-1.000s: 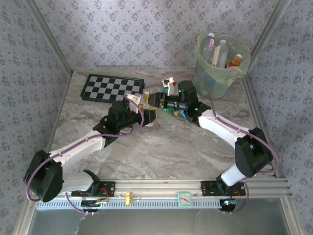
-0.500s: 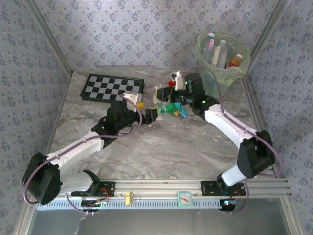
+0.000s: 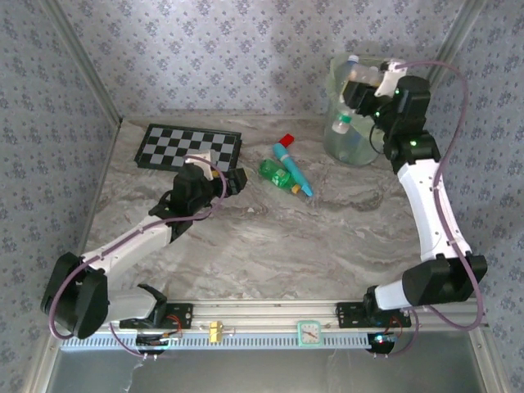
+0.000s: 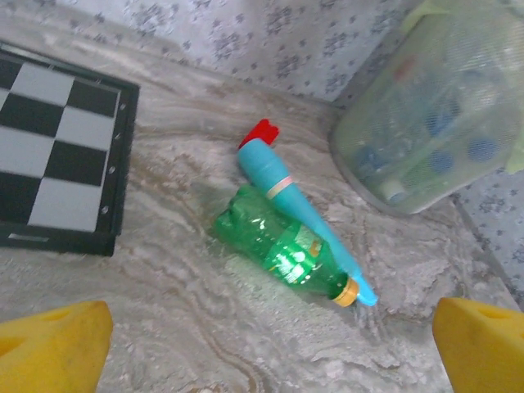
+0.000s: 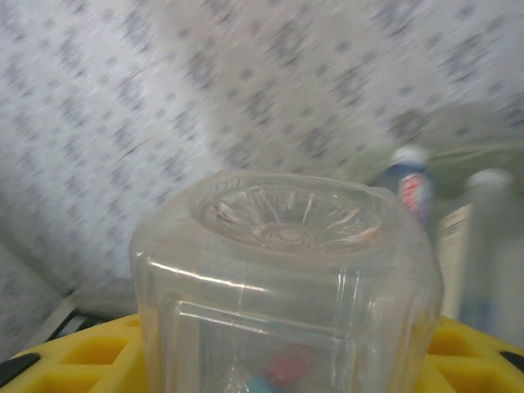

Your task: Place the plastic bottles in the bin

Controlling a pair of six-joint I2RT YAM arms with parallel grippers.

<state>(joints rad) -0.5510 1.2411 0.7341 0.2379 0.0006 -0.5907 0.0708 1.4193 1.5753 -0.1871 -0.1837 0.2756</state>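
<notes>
The right gripper (image 3: 356, 90) hangs high over the bin (image 3: 352, 146) at the far right corner of the table (image 3: 286, 237). Its jaws pinch a clear bottle (image 5: 286, 270); in the right wrist view the ribbed bottom of this bottle faces the camera, with the yellow pads (image 5: 90, 352) on both sides of it. Behind it, other bottles (image 5: 407, 184) already stand inside the bin.

I judge the step in hand to be the drop. To do it well, the bottle should be fully inside the line of the rim before the jaws let go, not above the edge, because the bin is light and its bag liner is thin. A low release is better, so the bottle does not bounce off the ones already inside. The jaws should spread wide at once, so the bottle does not hang on one pad.

The left gripper (image 4: 262, 348) waits near the checkerboard (image 3: 188, 146) with its jaws spread wide and nothing between them. In front of it a green bottle (image 4: 282, 250) lies on its side, touching a teal tube with a red cap (image 4: 282, 184). The tube is not a bottle, so a grip on the green one should come from its free side and leave the tube on the table.
</notes>
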